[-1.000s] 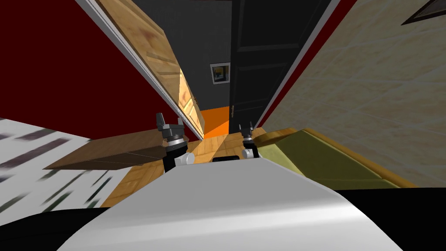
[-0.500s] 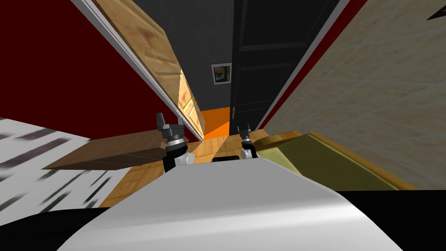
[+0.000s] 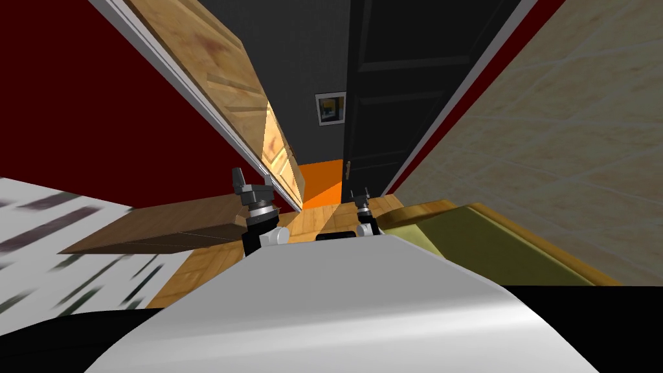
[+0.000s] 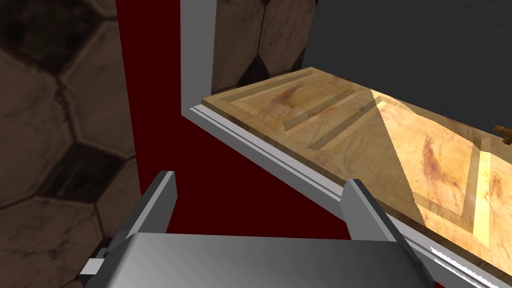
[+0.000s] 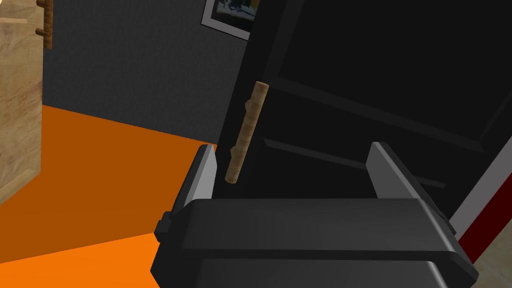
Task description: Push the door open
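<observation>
The right gripper point(image 3: 360, 193) has gone a bit further ahead. It looks smaller in the head view than a second ago. The handle point(image 3: 348, 169) of the black door point(image 3: 395, 97) is now nearer to it, just past its tips. I have moved a little too, so the whole head view has slid. The door, the wall picture point(image 3: 330, 108) and the green cushion point(image 3: 492, 239) to the gripper's right all sit a bit more to the right.

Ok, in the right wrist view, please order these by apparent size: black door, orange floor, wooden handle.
Largest: black door.
Then: orange floor.
Smallest: wooden handle, a thin bar near the door's edge.
</observation>
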### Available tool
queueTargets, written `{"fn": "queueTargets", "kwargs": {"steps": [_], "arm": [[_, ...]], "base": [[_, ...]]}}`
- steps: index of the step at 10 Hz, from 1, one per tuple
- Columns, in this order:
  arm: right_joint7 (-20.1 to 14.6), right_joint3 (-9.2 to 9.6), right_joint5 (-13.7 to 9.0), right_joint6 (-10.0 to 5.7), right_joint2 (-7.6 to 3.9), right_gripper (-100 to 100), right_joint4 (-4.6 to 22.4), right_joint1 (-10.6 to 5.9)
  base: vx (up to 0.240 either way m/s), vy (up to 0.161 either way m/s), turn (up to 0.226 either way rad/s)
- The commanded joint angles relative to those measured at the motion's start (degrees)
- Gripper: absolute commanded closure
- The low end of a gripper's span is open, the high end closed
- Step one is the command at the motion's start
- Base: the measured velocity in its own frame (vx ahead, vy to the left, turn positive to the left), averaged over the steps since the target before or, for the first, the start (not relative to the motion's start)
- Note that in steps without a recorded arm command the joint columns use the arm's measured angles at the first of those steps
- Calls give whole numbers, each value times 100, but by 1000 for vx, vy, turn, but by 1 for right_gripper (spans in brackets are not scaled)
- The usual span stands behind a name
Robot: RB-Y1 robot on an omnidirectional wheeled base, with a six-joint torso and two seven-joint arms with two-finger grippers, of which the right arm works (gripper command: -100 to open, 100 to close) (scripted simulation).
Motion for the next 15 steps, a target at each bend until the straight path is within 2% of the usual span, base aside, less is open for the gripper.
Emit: {"fn": "queueTargets", "kwargs": {"steps": [1,9,15], "arm": [[-154,76,-106,-22,-34,-100,163,-72],[-809,464,-563,-199,-160,-100,939,-359],[-1501,875,-1045,-387,-285,-100,1761,-662]], "base": [[104,-31,35],[94,-29,33],[134,-49,45]]}}
